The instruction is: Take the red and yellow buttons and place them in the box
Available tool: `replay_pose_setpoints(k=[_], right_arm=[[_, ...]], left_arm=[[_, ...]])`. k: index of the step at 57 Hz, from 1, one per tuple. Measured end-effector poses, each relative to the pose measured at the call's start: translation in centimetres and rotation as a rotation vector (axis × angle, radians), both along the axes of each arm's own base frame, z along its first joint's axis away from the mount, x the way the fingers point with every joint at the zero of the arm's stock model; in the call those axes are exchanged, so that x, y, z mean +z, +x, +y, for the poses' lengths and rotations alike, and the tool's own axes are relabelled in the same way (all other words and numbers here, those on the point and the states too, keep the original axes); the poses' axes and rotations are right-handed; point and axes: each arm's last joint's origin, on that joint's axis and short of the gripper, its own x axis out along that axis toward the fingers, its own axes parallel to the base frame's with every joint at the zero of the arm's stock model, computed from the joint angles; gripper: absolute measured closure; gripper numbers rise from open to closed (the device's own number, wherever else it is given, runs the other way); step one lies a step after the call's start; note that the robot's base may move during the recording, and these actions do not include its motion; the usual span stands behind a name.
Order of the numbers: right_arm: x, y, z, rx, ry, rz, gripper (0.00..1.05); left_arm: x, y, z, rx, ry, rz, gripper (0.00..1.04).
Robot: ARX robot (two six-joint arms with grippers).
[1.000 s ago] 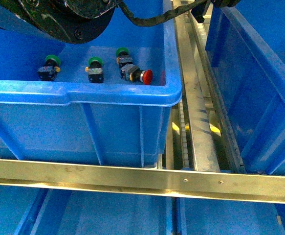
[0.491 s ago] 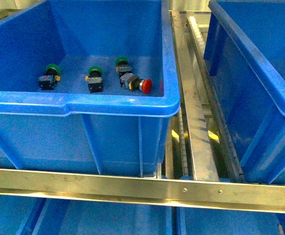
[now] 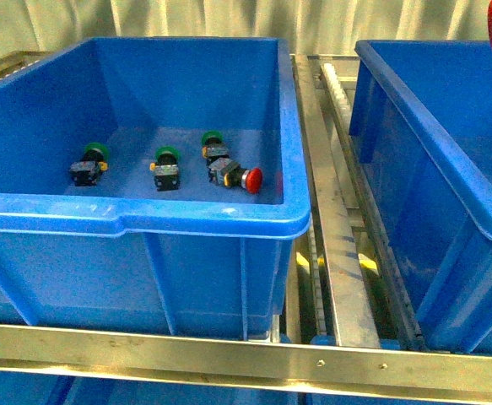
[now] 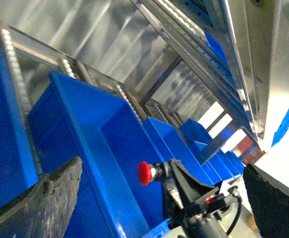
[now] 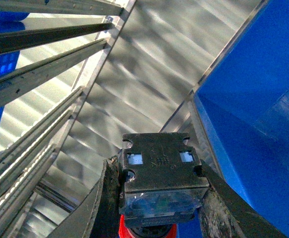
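Right gripper holds 1 red button.
Its jaws clamp the black body; another red button lies in the left bin. Left jaws gape empty.

Right end effector clamps something raised high; left end effector spread wide.

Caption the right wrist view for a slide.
Right gripper fingers clamp a black-bodied red push-button beside the blue plastic bin.
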Motion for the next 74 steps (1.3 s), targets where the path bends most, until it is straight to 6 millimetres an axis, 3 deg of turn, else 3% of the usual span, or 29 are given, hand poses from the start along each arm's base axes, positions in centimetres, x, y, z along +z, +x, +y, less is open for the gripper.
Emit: replay_pose_setpoints(k=[1,5,8,11,21,31,37,63,74], right_arm=[[0.1,-0.1,0.0,-0.002,-0.003,0.000,0.71],[0.3,-0.5,0.3,-0.010,-0.025,0.005,0.71],[0.3,-0.7,0.5,-0.018,-0.044,0.016,0.71],[0.3,-1.0,0.5,-0.031,-0.062,0.020,0.71],[0.1,-2.1,0.7,-0.046,-0.122,0.040,0.71],[-0.3,-3.4,0.7,-0.071,-0.203,0.069,0.71],[-0.7,-3.9,0.8,-0.078,-0.223,0.090,0.71],[-1.6,-5.0,0.9,-0.070,-0.246,0.108,0.71],[-1.7,-5.5,0.6,-0.073,-0.235,0.100,0.71]], left_arm=[[-0.3,-0.4,0.2,0.021,-0.004,0.002,0.08],[-2.0,-2.5,0.7,0.419,0.145,0.072,0.22],[-4.5,-4.4,1.7,0.655,0.338,0.103,0.32],[-6.6,-5.9,2.3,0.779,0.466,0.114,0.41],[-10.6,-10.2,3.2,0.865,0.633,0.066,0.72],[-12.2,-11.3,4.8,0.867,0.635,0.034,1.02],[-13.6,-12.0,5.5,0.842,0.658,0.042,1.02],[-15.7,-12.1,8.2,0.868,0.645,0.029,1.02],[-16.2,-12.1,8.3,0.868,0.648,0.032,1.02]])
